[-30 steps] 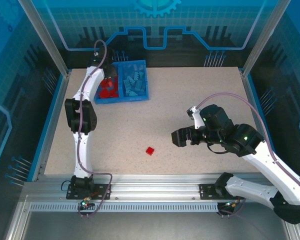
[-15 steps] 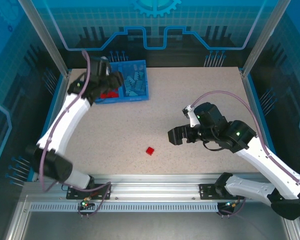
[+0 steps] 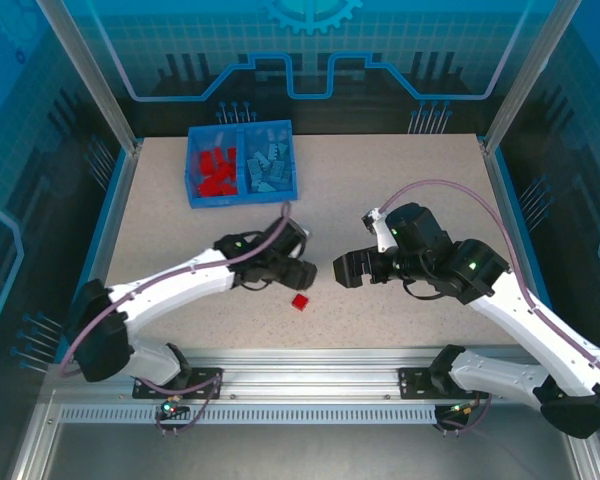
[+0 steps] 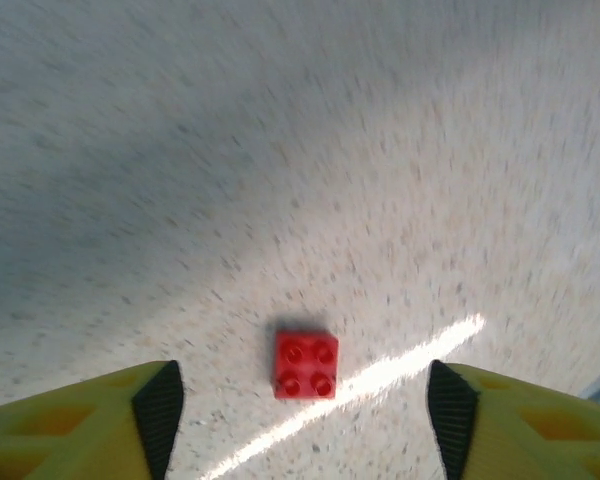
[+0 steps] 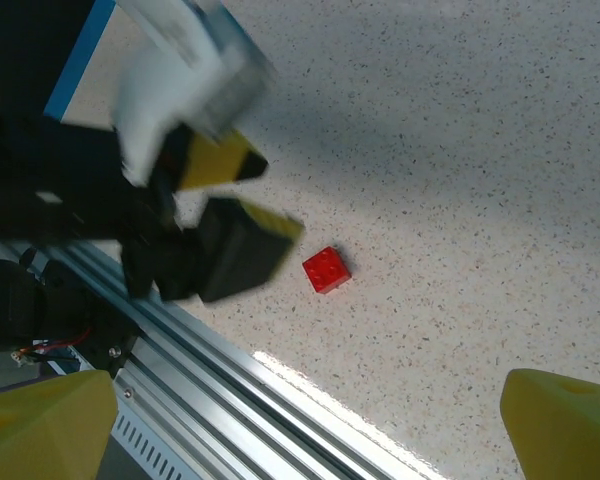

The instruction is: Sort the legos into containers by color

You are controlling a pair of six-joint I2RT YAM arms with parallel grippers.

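Observation:
One loose red lego (image 3: 300,301) lies on the table near the front edge, studs up. My left gripper (image 3: 297,268) hovers just behind it, open; in the left wrist view the lego (image 4: 306,365) sits between and slightly ahead of the two dark pads (image 4: 160,410), untouched. My right gripper (image 3: 347,271) stands open to the lego's right, and its wrist view shows the lego (image 5: 326,269) beside the left gripper (image 5: 230,235). The blue bin (image 3: 242,199) at the back left holds red legos (image 3: 215,170) in its left container and light blue legos (image 3: 268,168) in its right one.
The aluminium rail (image 3: 310,365) runs along the table's front edge, close to the loose lego. The two grippers face each other a short gap apart above the table's middle.
My left arm has swung from over the bin down to the table's middle, behind the loose red lego, and its jaws have widened. The right gripper has crept slightly left.

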